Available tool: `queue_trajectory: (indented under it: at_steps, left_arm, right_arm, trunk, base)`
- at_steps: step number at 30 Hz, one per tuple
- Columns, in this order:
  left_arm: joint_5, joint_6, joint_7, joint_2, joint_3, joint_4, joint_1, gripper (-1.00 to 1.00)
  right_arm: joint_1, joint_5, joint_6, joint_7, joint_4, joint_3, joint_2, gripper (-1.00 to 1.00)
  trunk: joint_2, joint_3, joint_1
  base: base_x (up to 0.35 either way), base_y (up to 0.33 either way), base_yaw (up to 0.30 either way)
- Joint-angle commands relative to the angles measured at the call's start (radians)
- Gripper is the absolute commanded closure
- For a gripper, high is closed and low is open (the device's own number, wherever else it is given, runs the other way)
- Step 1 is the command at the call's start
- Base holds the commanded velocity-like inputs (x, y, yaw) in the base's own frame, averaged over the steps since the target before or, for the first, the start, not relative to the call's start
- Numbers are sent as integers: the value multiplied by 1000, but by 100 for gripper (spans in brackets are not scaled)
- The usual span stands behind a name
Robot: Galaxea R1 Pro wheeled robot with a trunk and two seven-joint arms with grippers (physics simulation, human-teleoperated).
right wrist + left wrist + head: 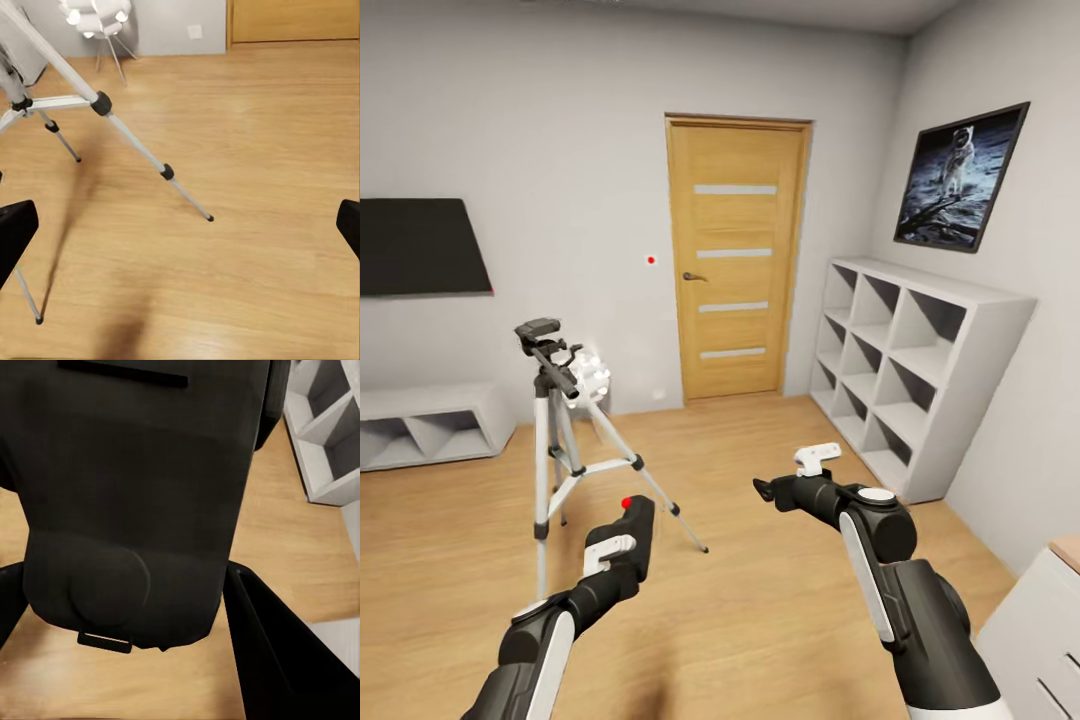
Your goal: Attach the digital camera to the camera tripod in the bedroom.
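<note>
Jaws [632, 512] over wood floor [780, 600]

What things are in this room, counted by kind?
Tripod: 1
Camera, held in the left gripper: 1
Door: 1
Cube shelf: 2
Framed picture: 1
Wall screen: 1
Total listed: 7
</note>
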Motion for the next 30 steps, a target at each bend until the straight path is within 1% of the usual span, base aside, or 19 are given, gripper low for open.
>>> queue_trajectory:
  at_steps: [1,12,21,26,30]
  left_arm:
    - [3,7,-7,-1,4,-1,-1,100]
    - [3,7,-7,-1,6,-1,-2,100]
    - [3,7,-6,-1,7,0,-2,100]
    - [3,7,-6,-1,7,0,-2,100]
    - [3,7,-5,-1,6,1,-3,100]
  right_arm:
    - [-1,2,5,3,-1,0,0,-100]
    - [-1,3,6,3,-1,1,0,-100]
    - [-1,4,5,2,-1,0,0,-100]
    - [-2,4,5,3,-1,-2,0,-100]
    - [-3,4,4,2,-1,-7,-1,-100]
  trunk:
    - [-2,-2,0]
    - [-2,-2,0]
    - [-2,-2,0]
    - [-2,-2,0]
    - [-2,-2,0]
  base:
    - [-120,267,289]
    - [-135,274,289]
    - [-36,287,281]
    - [-6,293,127]
    - [-1,294,14]
